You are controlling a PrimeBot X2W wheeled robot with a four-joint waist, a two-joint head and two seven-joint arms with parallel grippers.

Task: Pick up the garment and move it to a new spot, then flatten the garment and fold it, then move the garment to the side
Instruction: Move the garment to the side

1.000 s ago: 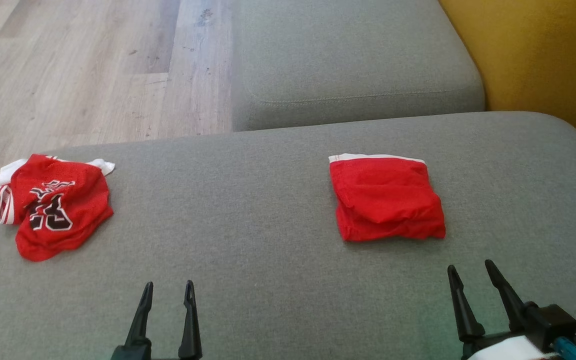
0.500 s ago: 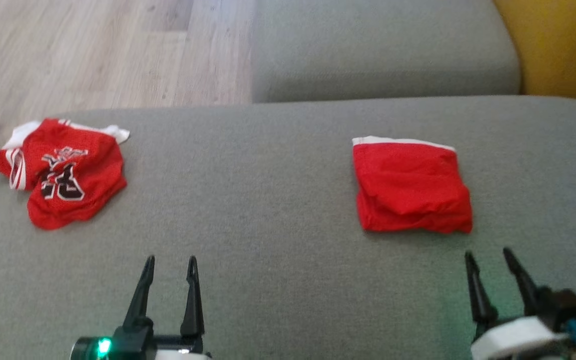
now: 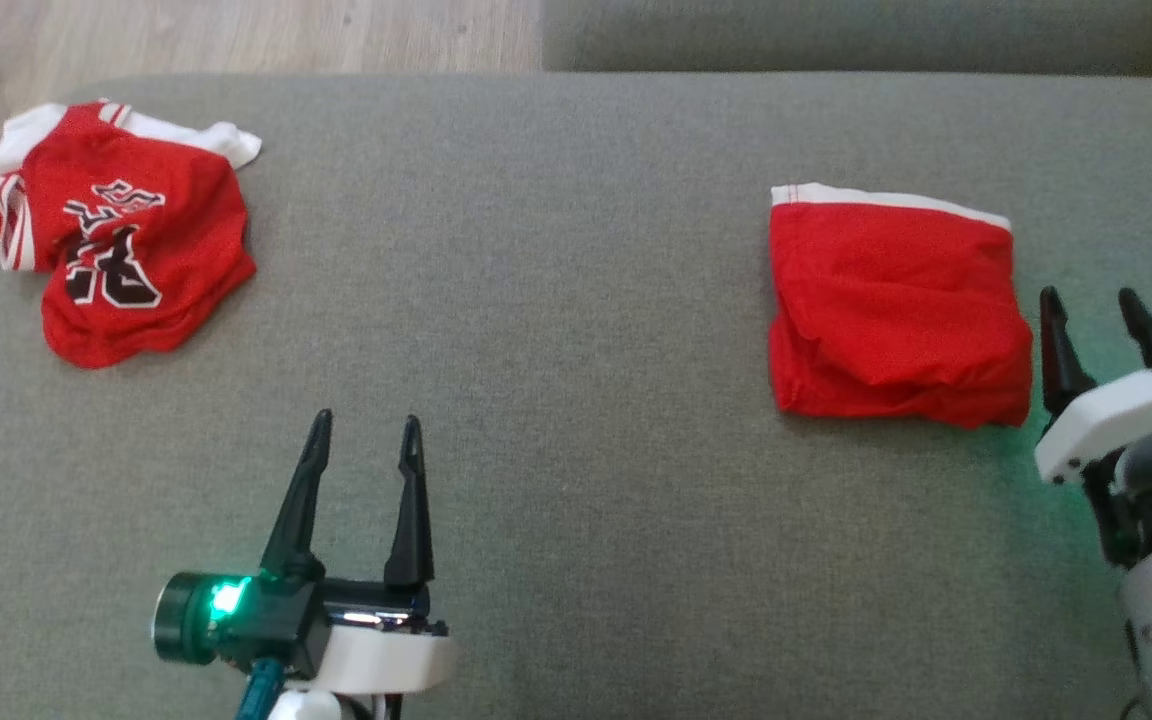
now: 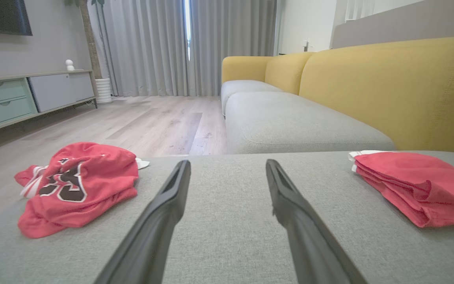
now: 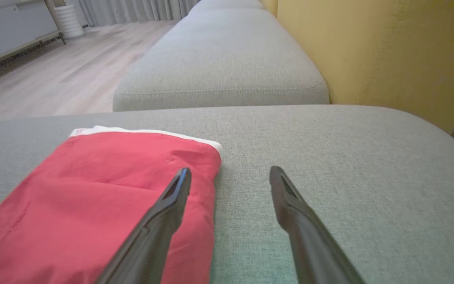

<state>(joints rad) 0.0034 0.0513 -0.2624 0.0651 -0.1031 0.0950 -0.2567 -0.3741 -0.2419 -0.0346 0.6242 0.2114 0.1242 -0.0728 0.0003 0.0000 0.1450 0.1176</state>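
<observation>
Head view: a crumpled red jersey (image 3: 116, 260) with dark lettering and white trim lies at the 10 o'clock corner of the grey seat cushion (image 3: 576, 300), its white edge close to the cushion's far rim, where the wooden floor (image 3: 236, 30) begins. A folded red garment (image 3: 896, 310) with a white band along its far edge lies flat at 2 o'clock, well apart from the jersey, with a wide bare stretch of cushion between them. The left gripper (image 3: 367, 418) hovers at 7 o'clock, fingers spread and holding nothing, with the jersey off toward its 10 o'clock. The right gripper (image 3: 1088, 294) stands at 3 o'clock, just beside the folded garment's right edge, fingers likewise apart and empty. Left wrist view: the spread fingers frame bare cushion at 12 o'clock, with the jersey at 9 o'clock and the folded garment at 3 o'clock. A second grey seat (image 4: 290, 126) and a yellow backrest (image 4: 388, 86) lie beyond. A low drawer unit (image 4: 6, 102) at 10 o'clock has its drawers closed, so its contents are hidden. Right wrist view: the left finger overlaps the folded garment's near right edge; whether it touches the cloth I cannot tell. Open cushion runs from 12 to 3 o'clock toward the rounded rim.
</observation>
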